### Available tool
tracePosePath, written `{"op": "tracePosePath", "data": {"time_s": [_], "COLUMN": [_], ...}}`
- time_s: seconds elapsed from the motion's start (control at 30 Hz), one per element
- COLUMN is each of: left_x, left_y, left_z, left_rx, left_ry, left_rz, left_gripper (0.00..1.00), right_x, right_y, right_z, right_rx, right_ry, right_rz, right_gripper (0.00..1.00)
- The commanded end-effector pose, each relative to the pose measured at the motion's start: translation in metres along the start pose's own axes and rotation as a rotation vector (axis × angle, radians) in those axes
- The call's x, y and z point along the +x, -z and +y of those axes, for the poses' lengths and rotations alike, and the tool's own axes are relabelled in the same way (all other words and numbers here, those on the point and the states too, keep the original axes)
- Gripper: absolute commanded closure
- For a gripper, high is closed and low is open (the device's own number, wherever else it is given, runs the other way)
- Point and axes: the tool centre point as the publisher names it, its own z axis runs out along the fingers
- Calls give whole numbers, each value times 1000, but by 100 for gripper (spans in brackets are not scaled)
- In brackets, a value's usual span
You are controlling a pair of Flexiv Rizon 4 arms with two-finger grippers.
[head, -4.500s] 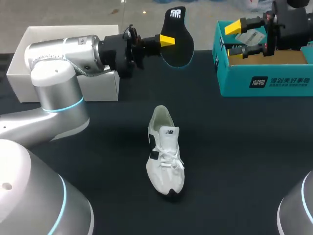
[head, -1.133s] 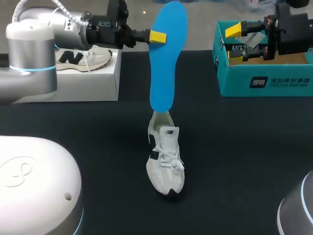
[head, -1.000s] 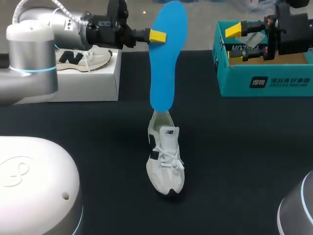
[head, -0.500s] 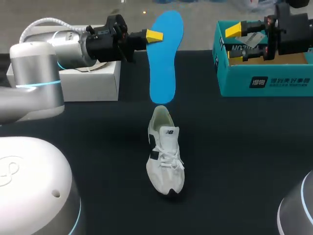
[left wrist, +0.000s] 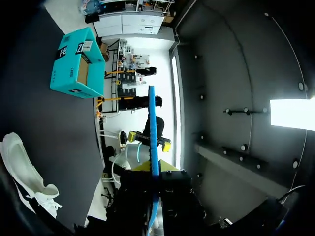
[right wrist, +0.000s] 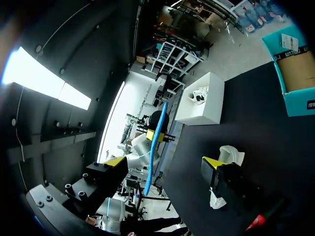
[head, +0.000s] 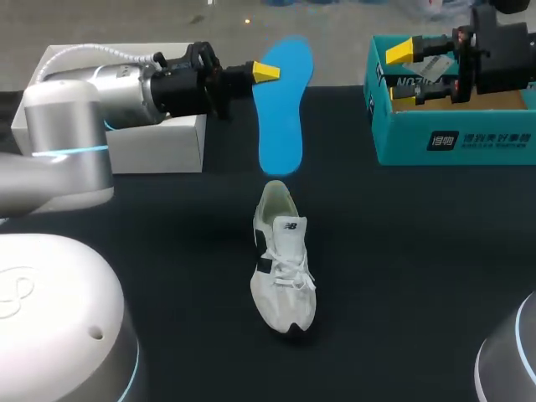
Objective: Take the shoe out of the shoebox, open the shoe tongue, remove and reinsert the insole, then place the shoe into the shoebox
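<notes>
The left gripper (head: 266, 71) is holding a blue insole (head: 280, 109) up over the far part of the black table (head: 419, 251), its fingers closed tight on the insole's broad part from both sides. The insole is being held roughly level, its broad end away from the head camera and its narrow end pointing toward it. In the left wrist view the insole (left wrist: 153, 142) is showing edge-on, running straight out from between the fingers of the left gripper (left wrist: 154, 174).

The white shoe (head: 283, 260) is sitting on its sole in the middle of the table, outside both boxes, with its toe toward the camera and its heel toward the insole. The insole is hovering high above the shoe, far from the heel opening.

The right gripper (head: 400, 67) is hanging over the teal shoebox (head: 452, 126) at the far right of the table. Its fingers are standing wide apart and gripping nothing; in the right wrist view the right gripper (right wrist: 162, 163) is showing both yellow tips well apart.

A white box (head: 159, 142) is sitting at the far left, partly hidden behind the left arm
</notes>
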Motion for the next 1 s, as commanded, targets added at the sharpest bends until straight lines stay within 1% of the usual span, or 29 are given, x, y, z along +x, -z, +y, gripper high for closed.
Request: {"op": "tracePosePath", "data": {"time_s": [0.03,0.1,0.17,0.2,0.27,0.33,0.4,0.53,0.67,0.73,0.8,0.87,1.0], "left_x": [0,-3,-6,-7,-9,-13,-16,-20,-19,-17,-15,-13,-12], "left_y": [-2,-3,-5,-5,-5,-5,-6,-7,-7,-7,-7,-8,-11], "left_z": [1,-2,-6,-8,-11,-16,-19,-29,-43,-49,-55,-58,-59], "left_rx": [59,62,52,53,46,54,57,62,66,69,70,71,56], "left_ry": [61,38,28,19,-3,9,6,12,-1,-8,-14,-22,-30], "left_rz": [-79,-90,-62,-55,-28,-38,-39,-44,-55,-56,-58,-57,-39], "left_gripper": [100,100,100,100,100,100,100,100,100,100,100,100,100], "right_x": [0,0,0,4,13,22,29,36,40,43,47,47,47], "right_y": [-2,-2,-2,0,4,7,10,11,12,13,14,14,14], "right_z": [1,1,1,4,10,13,16,17,18,19,19,19,19], "right_rx": [0,0,0,0,-8,-6,-11,24,47,64,71,71,71], "right_ry": [-1,-1,-1,25,93,151,171,206,239,265,258,258,258], "right_rz": [-2,-2,-2,-22,-92,-166,-212,-352,-413,-460,-452,-452,-452], "right_gripper": [0,0,0,0,0,0,0,0,0,0,0,0,0]}}
